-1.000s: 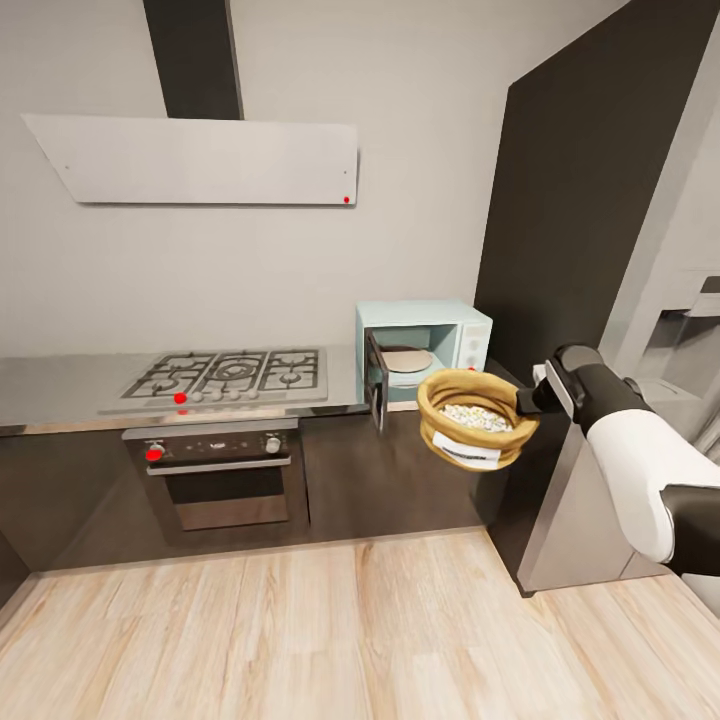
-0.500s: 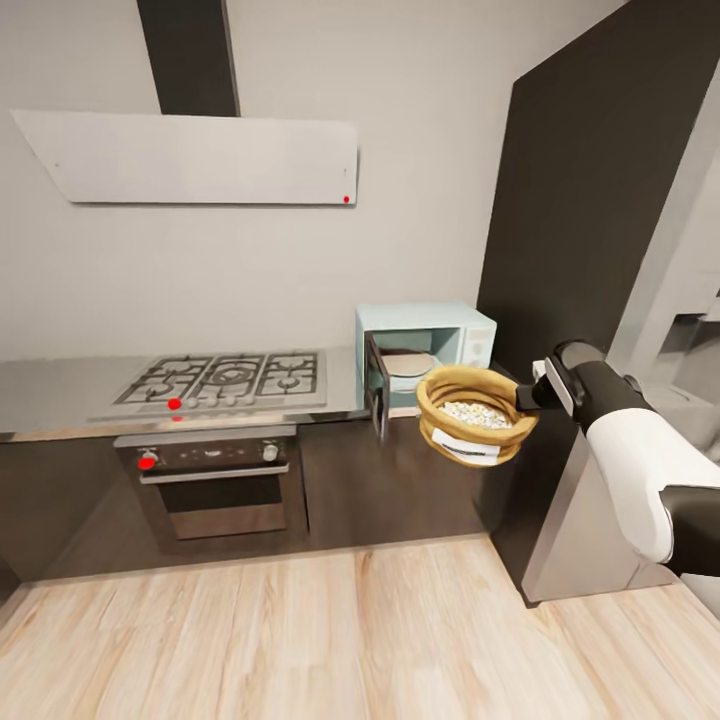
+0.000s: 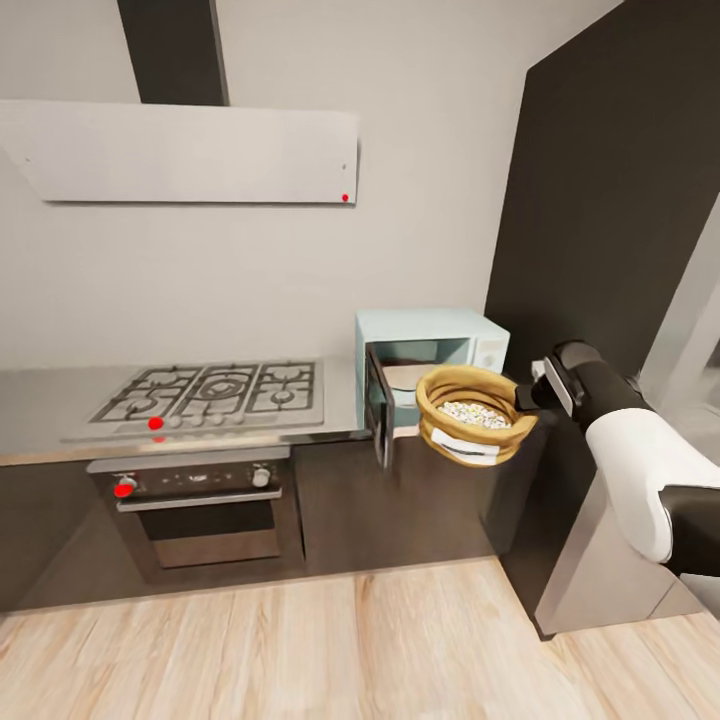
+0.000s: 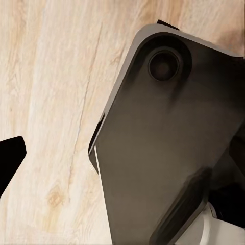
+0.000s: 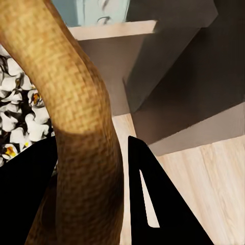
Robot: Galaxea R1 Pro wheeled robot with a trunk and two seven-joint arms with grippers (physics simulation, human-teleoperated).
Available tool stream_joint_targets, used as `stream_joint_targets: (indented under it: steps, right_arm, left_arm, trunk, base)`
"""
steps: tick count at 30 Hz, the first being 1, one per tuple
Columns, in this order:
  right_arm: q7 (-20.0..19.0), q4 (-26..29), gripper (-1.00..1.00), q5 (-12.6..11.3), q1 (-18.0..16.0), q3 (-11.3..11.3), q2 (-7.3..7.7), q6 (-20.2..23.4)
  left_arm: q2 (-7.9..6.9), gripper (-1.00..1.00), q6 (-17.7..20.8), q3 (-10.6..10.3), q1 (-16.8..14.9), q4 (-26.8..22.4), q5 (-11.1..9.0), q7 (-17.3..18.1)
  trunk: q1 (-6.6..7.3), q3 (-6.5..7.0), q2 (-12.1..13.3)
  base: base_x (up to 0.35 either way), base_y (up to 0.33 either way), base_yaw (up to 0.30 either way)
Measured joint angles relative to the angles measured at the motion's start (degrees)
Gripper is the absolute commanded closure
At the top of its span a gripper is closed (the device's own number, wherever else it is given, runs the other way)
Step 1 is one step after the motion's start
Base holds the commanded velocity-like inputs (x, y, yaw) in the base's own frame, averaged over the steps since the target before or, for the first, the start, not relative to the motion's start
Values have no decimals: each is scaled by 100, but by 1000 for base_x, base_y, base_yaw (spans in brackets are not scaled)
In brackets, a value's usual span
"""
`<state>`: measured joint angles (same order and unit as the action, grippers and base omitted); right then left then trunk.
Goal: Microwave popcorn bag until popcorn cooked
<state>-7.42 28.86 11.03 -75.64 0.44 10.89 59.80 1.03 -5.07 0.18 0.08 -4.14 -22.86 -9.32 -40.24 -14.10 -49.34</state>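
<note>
Two dark fingers (image 5: 153,204) of the right gripper (image 3: 528,395) pinch the rolled rim of the popcorn bag (image 3: 470,415), one inside and one outside — the bag hangs in the air just in front of the microwave (image 3: 430,355), whose door stands open. White popcorn (image 3: 475,413) fills the bag. The microwave sits on the countertop (image 3: 40,400) beside the steel hob (image 3: 205,392). From the left wrist view, whether the left gripper is spread or pressed together cannot be told — it looks down on wood floor (image 4: 46,102).

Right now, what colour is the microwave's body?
Pale mint blue; the microwave shows best in the head view.
</note>
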Motion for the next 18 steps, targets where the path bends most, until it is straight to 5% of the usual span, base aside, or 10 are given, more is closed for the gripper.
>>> stream_joint_targets:
  steps: [18]
  right_arm:
    - [5,0,100,0,0,-6,-41,0]
  left_arm:
    - [0,-100,0,1,0,0,0,0]
  trunk:
    - [-1,0,0]
  base:
    - [279,0,1]
